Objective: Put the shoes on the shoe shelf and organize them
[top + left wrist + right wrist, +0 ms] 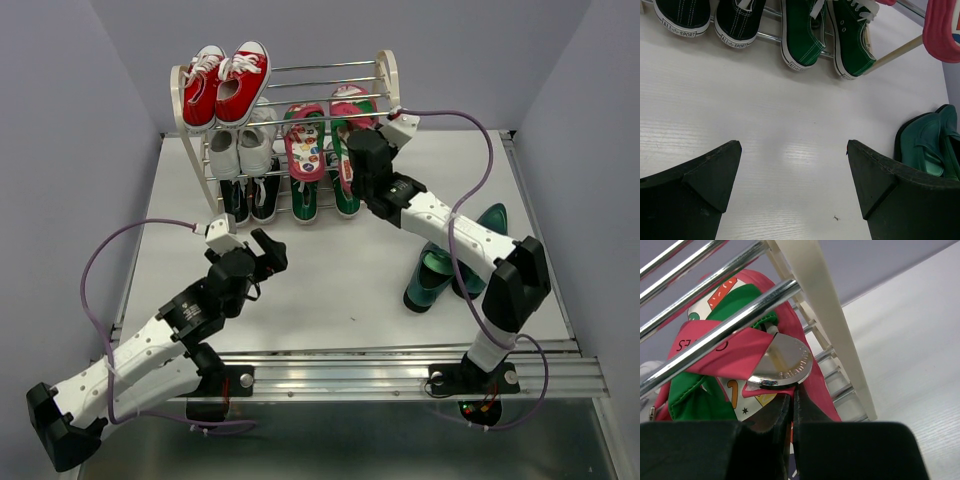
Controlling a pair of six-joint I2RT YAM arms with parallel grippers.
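Note:
The shoe shelf (386,80) stands at the back of the table. Two green canvas sneakers (305,203) (802,35) sit on its bottom tier. One red-strapped flip-flop (304,146) leans on the middle tier. Beside it, on the right, is a second flip-flop (725,352); my right gripper (793,396) is shut on its red strap just below a round metal badge, under a chrome rod (720,332). The glossy dark-green shoes (440,268) (927,142) lie on the table at the right, beneath the right arm. My left gripper (270,250) (794,150) hovers open over bare table, holding nothing.
Red sneakers (225,82) occupy the top tier's left. White sneakers (240,150) sit below them and black sneakers (250,198) (682,15) at the bottom left. The shelf's cream side frame (825,305) is right beside the right gripper. The purple cable (470,120) arcs over the right arm.

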